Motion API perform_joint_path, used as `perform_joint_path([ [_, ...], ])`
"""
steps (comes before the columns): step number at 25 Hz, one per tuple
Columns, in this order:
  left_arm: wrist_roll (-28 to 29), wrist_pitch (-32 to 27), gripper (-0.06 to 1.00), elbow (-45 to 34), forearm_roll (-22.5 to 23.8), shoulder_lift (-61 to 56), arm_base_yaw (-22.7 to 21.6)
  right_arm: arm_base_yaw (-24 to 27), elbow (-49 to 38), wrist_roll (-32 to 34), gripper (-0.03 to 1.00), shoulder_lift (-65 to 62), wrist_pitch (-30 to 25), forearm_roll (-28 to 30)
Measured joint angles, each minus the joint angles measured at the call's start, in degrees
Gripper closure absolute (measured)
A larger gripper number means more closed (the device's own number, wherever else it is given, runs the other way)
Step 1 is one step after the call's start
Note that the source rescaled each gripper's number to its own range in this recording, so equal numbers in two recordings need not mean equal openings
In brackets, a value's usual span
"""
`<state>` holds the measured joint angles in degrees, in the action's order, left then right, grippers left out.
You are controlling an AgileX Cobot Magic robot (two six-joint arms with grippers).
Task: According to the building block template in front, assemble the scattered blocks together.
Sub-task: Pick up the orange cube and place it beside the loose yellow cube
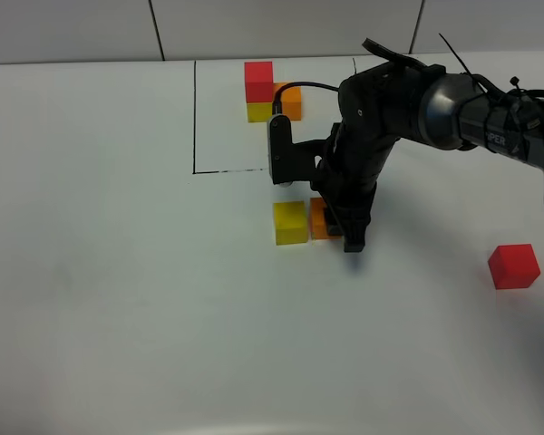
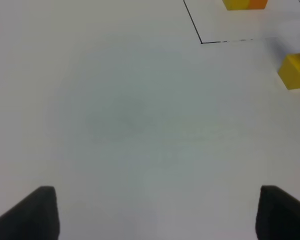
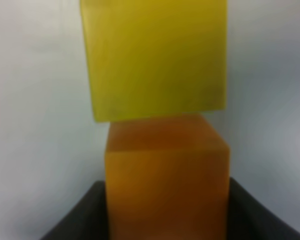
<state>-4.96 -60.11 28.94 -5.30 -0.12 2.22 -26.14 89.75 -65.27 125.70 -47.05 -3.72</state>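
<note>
The orange cube (image 1: 318, 219) is grasped by the right claw (image 1: 343, 234), whose dark fingers are clenched against two opposite faces. The cube is held low at the worktop (image 1: 118, 299), just beside the yellow cube (image 1: 290, 222). Whether the two cubes touch cannot be told. Both are found near the middle of the worktop, just outside the black line (image 1: 194, 118) drawn on the surface.

The template (image 1: 270, 91) is seen at the far side, within that line: a red cube stacked on a yellow one, with an orange one alongside. The loose red cube (image 1: 513, 265) is left well apart, off to the right.

The left claw (image 2: 155, 215) is released, with its fingers (image 2: 40, 210) spread wide over bare worktop and nothing gripped between them. It is not shown in the high view.
</note>
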Motion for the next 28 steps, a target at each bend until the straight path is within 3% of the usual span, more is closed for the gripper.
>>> perform_joint_path([
  [28,-0.1,0.0,0.26,0.0,0.0,0.0,0.0,-0.8,0.3,1.3,0.96,0.1,-1.4,0.2],
])
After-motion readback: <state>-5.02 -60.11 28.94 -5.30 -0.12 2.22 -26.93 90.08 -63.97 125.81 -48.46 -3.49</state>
